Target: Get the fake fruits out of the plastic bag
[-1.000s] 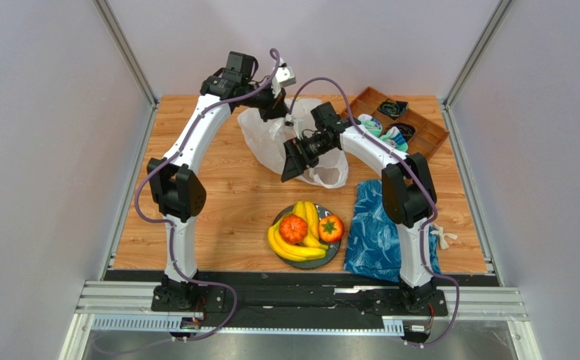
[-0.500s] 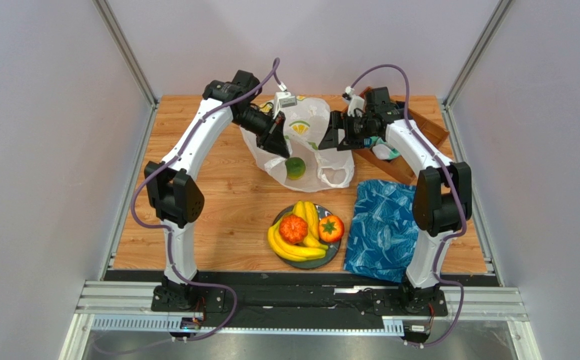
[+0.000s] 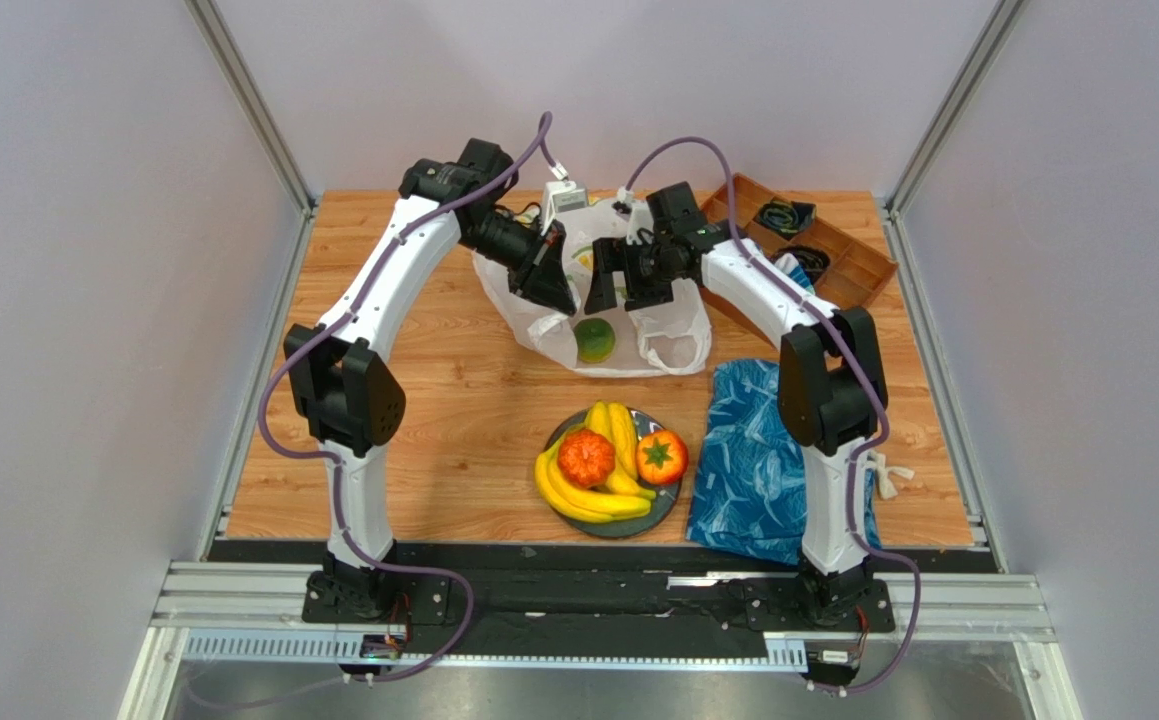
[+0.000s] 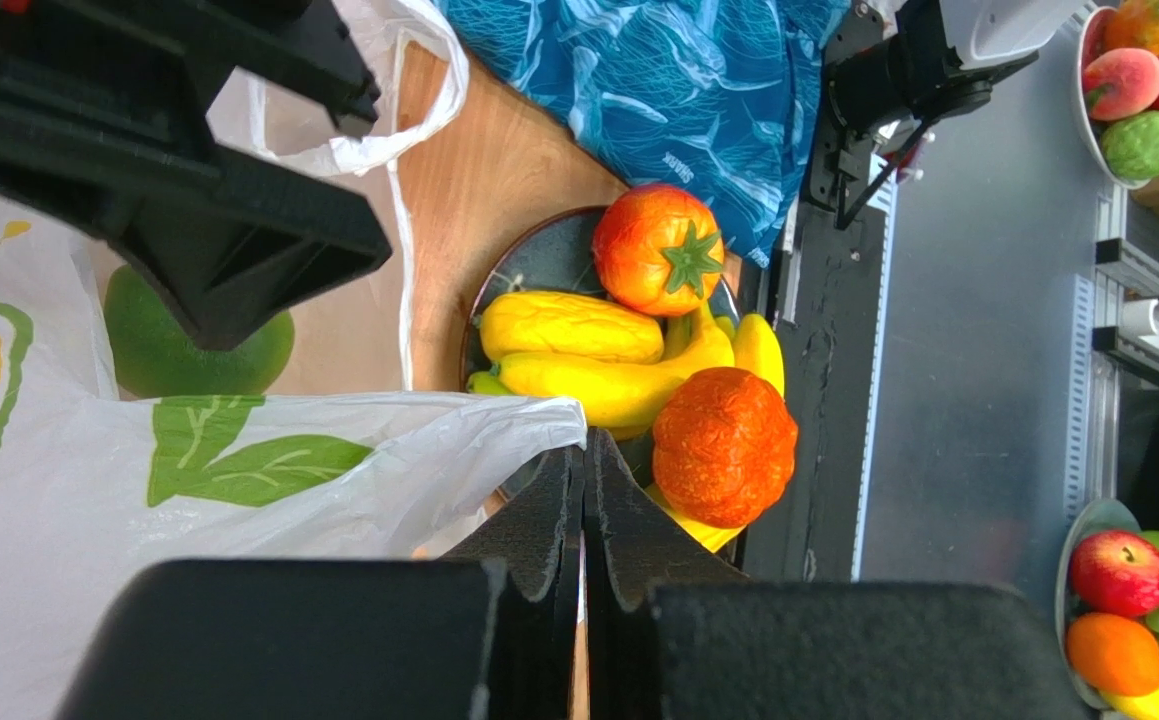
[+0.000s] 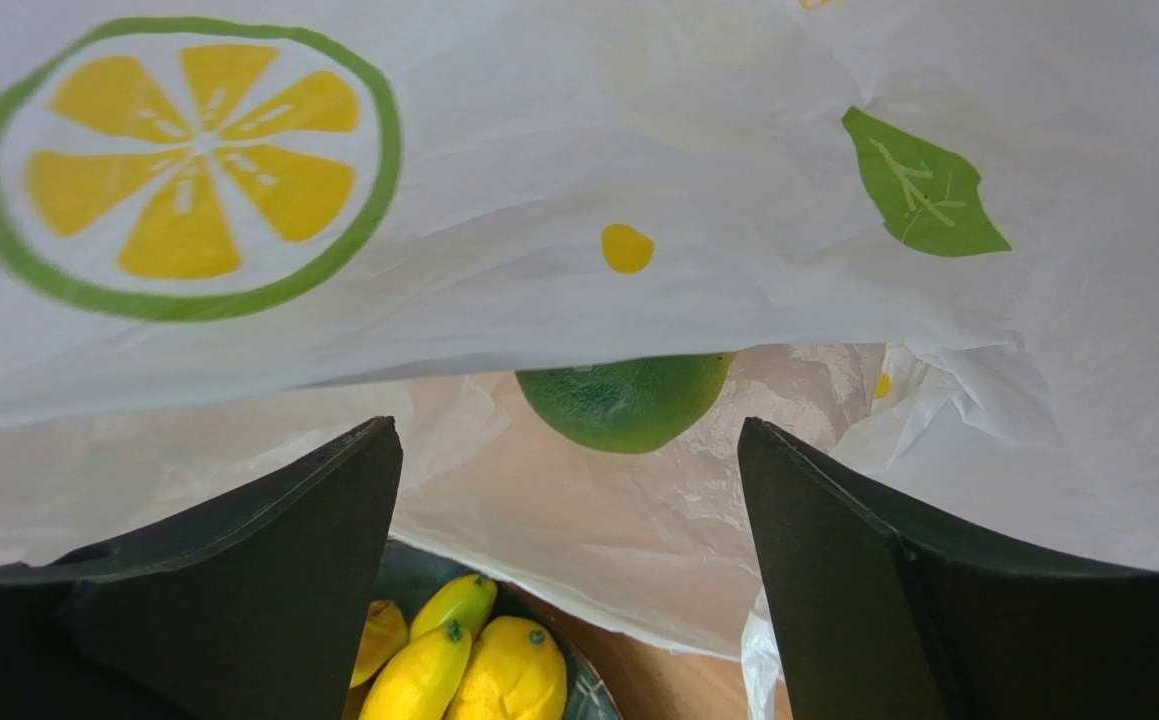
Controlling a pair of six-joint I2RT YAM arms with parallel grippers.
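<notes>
The white plastic bag (image 3: 666, 339) lies at the table's back middle, mouth toward me. My left gripper (image 3: 555, 294) is shut on the bag's upper edge (image 4: 390, 450) and holds it up. A green fruit (image 3: 594, 339) lies inside the open mouth. My right gripper (image 3: 624, 294) is open and empty just above the mouth. In the right wrist view the green fruit (image 5: 626, 399) sits ahead between my open fingers (image 5: 300, 525), under the bag's printed layer (image 5: 540, 270). Yellow bananas (image 3: 585, 504), an orange ball (image 3: 587, 456) and a red-orange fruit (image 3: 662, 456) lie on a dark plate (image 3: 666, 513).
A blue patterned cloth (image 3: 758, 450) lies right of the plate. A wooden tray (image 3: 863, 267) with socks and cables stands at the back right. The left wrist view shows bowls of other fruit (image 4: 1134, 105) beyond the table's front edge.
My right gripper has swung back left from beside the tray to the bag's mouth. My left gripper keeps the bag's edge raised, and the green fruit shows inside.
</notes>
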